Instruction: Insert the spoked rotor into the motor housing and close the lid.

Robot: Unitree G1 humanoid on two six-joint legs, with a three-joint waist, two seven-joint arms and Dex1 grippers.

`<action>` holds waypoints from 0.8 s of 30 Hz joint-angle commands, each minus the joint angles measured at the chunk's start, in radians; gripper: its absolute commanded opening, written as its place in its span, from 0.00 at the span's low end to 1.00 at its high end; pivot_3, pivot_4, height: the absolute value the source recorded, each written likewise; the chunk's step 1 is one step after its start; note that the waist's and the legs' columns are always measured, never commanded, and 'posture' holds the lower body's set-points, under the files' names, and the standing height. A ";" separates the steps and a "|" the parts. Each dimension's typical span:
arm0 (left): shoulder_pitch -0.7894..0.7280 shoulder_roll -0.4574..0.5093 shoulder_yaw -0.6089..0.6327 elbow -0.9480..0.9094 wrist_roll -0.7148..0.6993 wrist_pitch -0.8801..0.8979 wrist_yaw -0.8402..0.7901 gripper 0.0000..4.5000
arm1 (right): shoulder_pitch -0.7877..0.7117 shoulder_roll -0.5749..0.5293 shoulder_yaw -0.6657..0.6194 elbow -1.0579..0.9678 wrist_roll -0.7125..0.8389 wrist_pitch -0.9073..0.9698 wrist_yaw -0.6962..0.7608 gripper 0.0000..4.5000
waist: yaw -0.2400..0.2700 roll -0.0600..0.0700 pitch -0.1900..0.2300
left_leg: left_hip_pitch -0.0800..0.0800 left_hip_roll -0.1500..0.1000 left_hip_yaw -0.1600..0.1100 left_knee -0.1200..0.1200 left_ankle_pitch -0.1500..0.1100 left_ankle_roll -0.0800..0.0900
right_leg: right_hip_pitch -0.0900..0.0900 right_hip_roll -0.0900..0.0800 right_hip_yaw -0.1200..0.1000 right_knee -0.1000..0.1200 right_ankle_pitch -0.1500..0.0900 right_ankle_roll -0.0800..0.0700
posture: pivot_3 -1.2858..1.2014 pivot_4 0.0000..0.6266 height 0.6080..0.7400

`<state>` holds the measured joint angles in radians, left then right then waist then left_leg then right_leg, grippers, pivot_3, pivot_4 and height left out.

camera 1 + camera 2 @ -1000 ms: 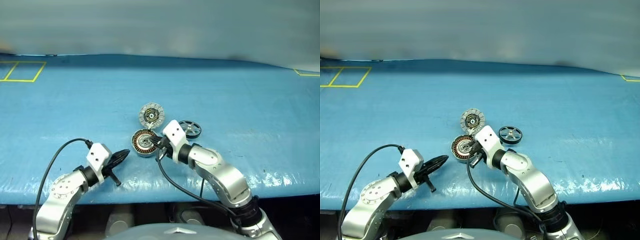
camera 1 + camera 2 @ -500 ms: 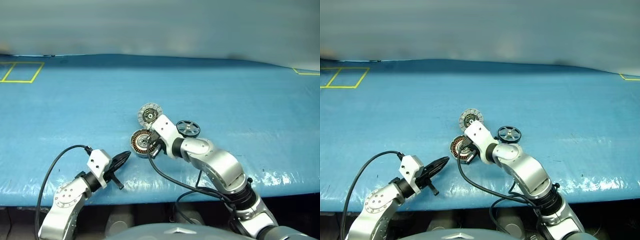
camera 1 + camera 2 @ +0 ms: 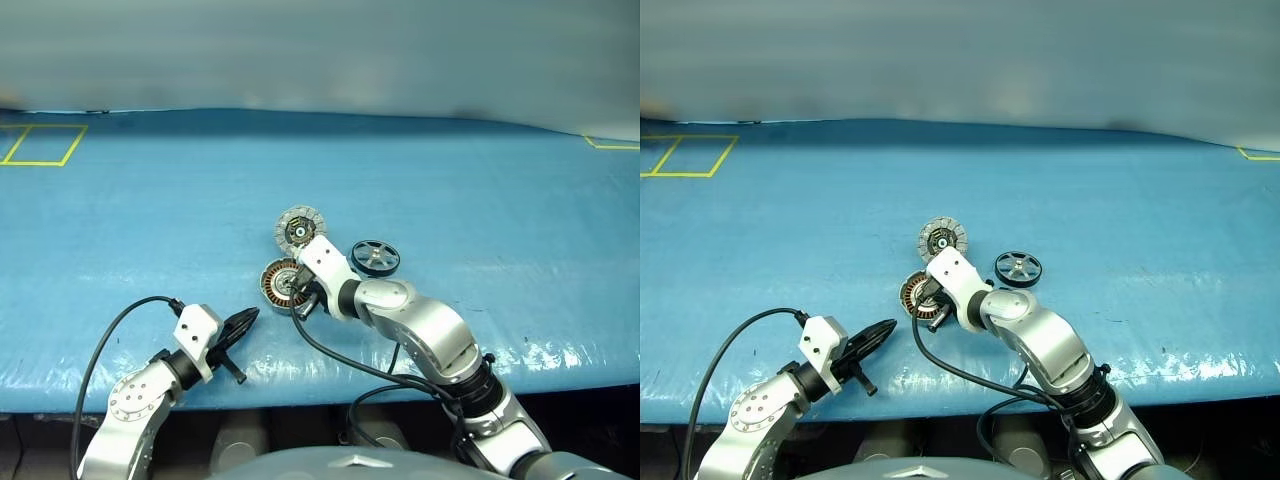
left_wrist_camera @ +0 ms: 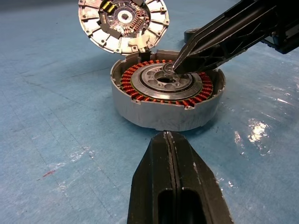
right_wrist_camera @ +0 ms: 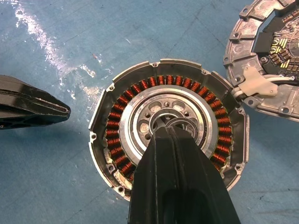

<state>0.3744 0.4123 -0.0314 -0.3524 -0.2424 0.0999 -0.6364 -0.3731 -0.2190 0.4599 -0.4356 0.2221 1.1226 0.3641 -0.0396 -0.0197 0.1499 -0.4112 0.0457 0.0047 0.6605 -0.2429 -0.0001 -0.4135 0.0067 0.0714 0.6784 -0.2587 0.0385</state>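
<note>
housing (image 3: 283,284) open, empty | lid (image 3: 300,230) flipped back | rotor (image 3: 376,257) beside, flat

left arm bent low at the left | left gripper (image 3: 243,320) pressed closed, pointed forward and rightward, nearly level | right arm reached across toward centre | right gripper (image 4: 174,68) pressed closed, angled downward and leftward

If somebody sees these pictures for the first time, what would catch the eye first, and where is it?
The open housing near the front of the blue table, its copper windings glowing, with the lid flipped open behind it. The right tool, shut, has its tip over the hub. The dark spoked rotor lies to the right of the housing, and the shut left tool waits nearby.
</note>
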 commanded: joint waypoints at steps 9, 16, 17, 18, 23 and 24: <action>0.007 -0.005 -0.003 -0.013 -0.013 -0.012 0.001 0.00 | -0.047 0.014 -0.029 -0.031 0.016 -0.003 0.003 0.00 | -0.001 0.000 0.000 | 0.000 0.000 0.000 0.000 0.000 0.000 | -0.001 0.000 0.000 0.000 0.000 0.000 | 0.52 0.24 1.00; 0.001 -0.006 -0.010 -0.012 -0.015 -0.011 -0.003 0.00 | -0.060 -0.001 -0.011 0.018 -0.003 -0.031 0.003 0.00 | -0.001 0.000 0.000 | 0.000 0.000 0.000 0.000 0.000 0.000 | -0.001 0.000 0.000 0.000 0.000 0.000 | 0.52 0.24 1.00; 0.000 -0.007 -0.011 -0.011 -0.016 -0.012 -0.003 0.00 | -0.060 -0.004 -0.005 0.024 -0.005 -0.034 0.006 0.00 | -0.001 0.000 0.000 | 0.000 0.000 0.000 0.000 0.000 0.000 | -0.001 0.000 0.000 0.000 0.000 0.000 | 0.52 0.24 1.00; 0.000 -0.006 -0.013 -0.011 -0.016 -0.012 -0.004 0.00 | -0.060 -0.007 -0.001 0.028 -0.006 -0.036 0.008 0.00 | -0.001 0.000 0.000 | 0.000 0.000 0.000 0.000 0.000 0.000 | -0.001 0.000 0.000 0.000 0.000 0.000 | 0.52 0.24 1.00; 0.000 -0.007 -0.016 -0.013 -0.012 -0.006 -0.002 0.00 | -0.056 -0.020 0.029 0.040 -0.011 -0.042 0.022 0.00 | -0.002 0.000 0.000 | 0.000 0.000 0.000 -0.001 0.000 0.000 | -0.001 0.000 0.000 0.000 0.000 0.000 | 0.52 0.24 1.00; 0.000 -0.006 -0.017 -0.013 -0.011 -0.004 -0.002 0.00 | -0.055 -0.020 0.032 0.041 -0.010 -0.042 0.023 0.00 | -0.002 0.000 0.000 | 0.000 0.000 0.000 -0.001 0.000 0.000 | -0.001 0.000 0.000 0.000 0.000 0.000 | 0.52 0.24 1.00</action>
<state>0.3741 0.4043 -0.0443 -0.3525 -0.2467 0.1009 -0.6356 -0.4185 -0.2401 0.4864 -0.3874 0.2128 1.0927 0.3804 -0.0414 -0.0194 0.1501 -0.4114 0.0458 0.0048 0.6597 -0.2429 -0.0001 -0.4144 0.0067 0.0714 0.6782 -0.2589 0.0381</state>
